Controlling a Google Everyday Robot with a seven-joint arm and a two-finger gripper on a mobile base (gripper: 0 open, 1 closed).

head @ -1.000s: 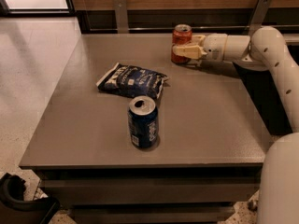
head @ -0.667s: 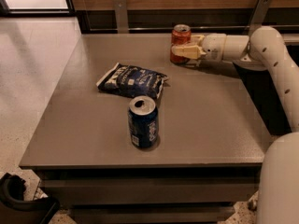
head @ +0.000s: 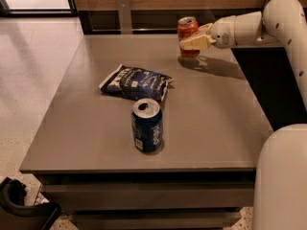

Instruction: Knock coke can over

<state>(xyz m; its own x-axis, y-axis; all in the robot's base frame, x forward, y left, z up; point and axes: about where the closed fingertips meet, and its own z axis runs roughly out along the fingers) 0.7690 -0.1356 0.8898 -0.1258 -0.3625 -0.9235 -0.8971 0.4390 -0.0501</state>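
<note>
Coke can (head: 185, 29) is held upright just above the table (head: 96, 128), upper right of frame. Your pincer (head: 189, 43) overlaps its side; it is closed on the can.

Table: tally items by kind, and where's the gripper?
Cans: 2 (coke can, dark blue can)
Bags: 1 (blue snack bag)
Total: 3
The gripper is at the coke can, near the table far edge.
</note>
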